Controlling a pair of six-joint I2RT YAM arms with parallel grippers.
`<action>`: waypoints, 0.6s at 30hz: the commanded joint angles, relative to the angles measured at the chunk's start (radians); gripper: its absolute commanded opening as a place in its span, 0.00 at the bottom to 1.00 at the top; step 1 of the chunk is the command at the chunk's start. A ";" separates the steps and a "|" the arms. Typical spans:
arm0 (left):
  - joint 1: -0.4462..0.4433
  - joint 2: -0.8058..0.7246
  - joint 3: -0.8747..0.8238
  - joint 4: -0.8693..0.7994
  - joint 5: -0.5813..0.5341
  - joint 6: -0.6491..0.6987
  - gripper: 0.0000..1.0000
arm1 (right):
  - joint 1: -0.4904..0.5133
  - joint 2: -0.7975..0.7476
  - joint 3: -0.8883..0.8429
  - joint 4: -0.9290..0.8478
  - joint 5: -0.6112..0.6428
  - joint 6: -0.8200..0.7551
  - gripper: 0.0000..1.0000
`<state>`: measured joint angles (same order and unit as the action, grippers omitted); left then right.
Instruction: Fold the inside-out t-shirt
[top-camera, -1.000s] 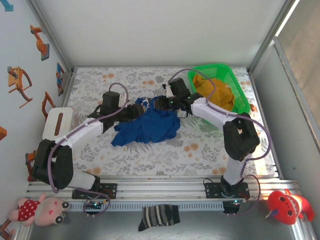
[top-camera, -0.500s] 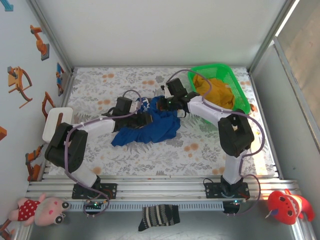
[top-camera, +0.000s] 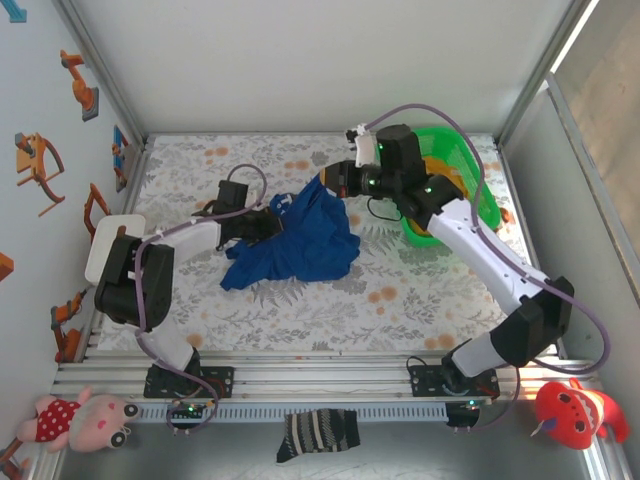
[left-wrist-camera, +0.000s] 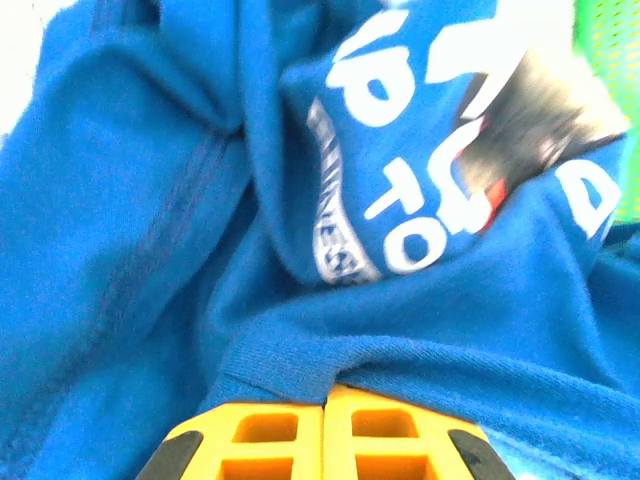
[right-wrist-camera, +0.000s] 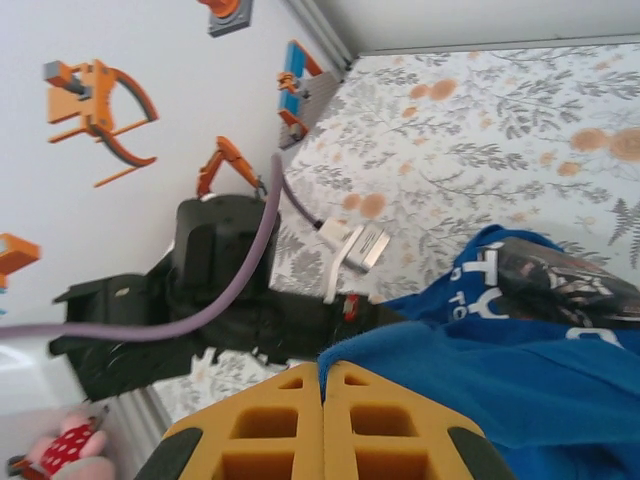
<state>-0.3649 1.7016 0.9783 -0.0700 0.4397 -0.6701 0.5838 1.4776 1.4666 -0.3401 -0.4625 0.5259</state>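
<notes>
Both sets of jaws are pressed fully together on the inside-out t-shirt (top-camera: 300, 245), a royal-blue garment crumpled in the middle of the floral tabletop (top-camera: 200, 160), near the green basket (top-camera: 488, 205) to its right. The left jaws, at the end of the left arm (top-camera: 180, 245) reaching in low from the shirt's left side, pinch a folded hem. In the left wrist view the two yellow fingers (left-wrist-camera: 270, 445) meet with blue cloth caught at their tips, and white lettering (left-wrist-camera: 400, 230) shows just beyond. The right jaws, on the right arm (top-camera: 480, 250), grip the shirt's far edge and hold it up in a peak above the rest of the fabric. The right wrist view shows those yellow fingers (right-wrist-camera: 270, 430) closed on a blue edge.

Counted: two arms, one blue shirt, and one basket holding one mustard-yellow garment (top-camera: 458, 183). One white block (top-camera: 110, 245) sits at the left edge. In front of the arm bases lie one striped sock (top-camera: 317, 435) and two plush toys, one pink (top-camera: 80, 418) and one red (top-camera: 575, 410).
</notes>
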 joint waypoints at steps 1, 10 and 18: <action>0.037 0.000 0.023 -0.108 -0.017 0.066 0.00 | -0.022 -0.023 -0.024 0.083 -0.069 0.049 0.00; 0.003 -0.257 -0.039 -0.121 -0.051 0.100 0.64 | -0.030 0.086 -0.134 0.112 -0.048 0.029 0.00; -0.210 -0.389 -0.035 -0.090 -0.207 0.201 0.63 | -0.030 0.087 -0.162 0.146 -0.050 0.050 0.00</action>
<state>-0.5293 1.3098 0.9394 -0.1646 0.3035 -0.5385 0.5583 1.5883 1.2995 -0.2466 -0.5022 0.5610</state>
